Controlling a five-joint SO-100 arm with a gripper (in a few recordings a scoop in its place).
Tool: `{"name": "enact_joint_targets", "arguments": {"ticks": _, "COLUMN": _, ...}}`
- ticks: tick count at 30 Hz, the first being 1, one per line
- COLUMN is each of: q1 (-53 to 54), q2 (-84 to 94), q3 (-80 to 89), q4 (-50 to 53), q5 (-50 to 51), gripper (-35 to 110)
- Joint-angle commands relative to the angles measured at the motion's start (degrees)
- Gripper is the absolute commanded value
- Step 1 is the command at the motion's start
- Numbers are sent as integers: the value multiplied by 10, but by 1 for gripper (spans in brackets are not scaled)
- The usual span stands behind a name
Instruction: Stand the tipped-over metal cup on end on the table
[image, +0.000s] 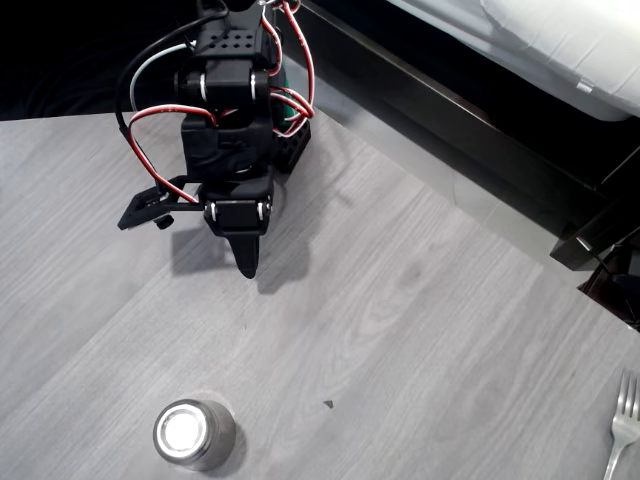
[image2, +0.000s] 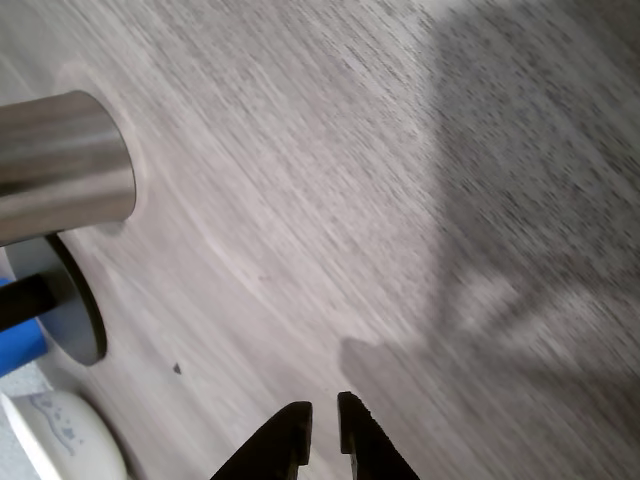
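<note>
The light grey wood-grain laminate tabletop (image: 420, 330) spreads across the overhead view, cut off along a diagonal edge toward the upper right, where a black furniture frame (image: 470, 120) runs beside it and a white padded bed surface (image: 560, 40) lies beyond. The tabletop (image2: 330, 180) also shows in the wrist view, with a broad soft shadow over its right part.

The black robot arm (image: 235, 110), threaded with red, white and black wires, stands near the top centre of the overhead view and reaches down-picture over the tabletop. Its tool (image: 248, 262) ends in dark pointed fingers above bare laminate, well apart from the cup. In the wrist view the tool (image2: 323, 425) sits at the bottom edge with its two black fingertips (image2: 290, 430) nearly together, only a thin slit between them, and nothing held.

The small shiny silver steel cup (image: 193, 433) stands upright on the tabletop near the bottom left of the overhead view, its round rim facing the camera and its inside glaring white. In the wrist view the cup (image2: 60, 165) shows at the left edge as a smooth metal cylinder resting on the laminate.

A silver fork (image: 622, 425) lies at the lower right edge of the overhead view, tines pointing up-picture. A small dark speck (image: 328, 404) marks the laminate to the right of the cup.
</note>
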Motion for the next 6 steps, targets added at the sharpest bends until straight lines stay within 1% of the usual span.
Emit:
{"name": "enact_joint_targets", "arguments": {"ticks": 1, "q1": 7, "q2": 14, "q3": -4, "q4": 1, "q5": 2, "gripper": 0}}
{"name": "enact_joint_targets", "arguments": {"ticks": 6, "q1": 7, "q2": 14, "q3": -4, "q4": 1, "q5": 2, "gripper": 0}}
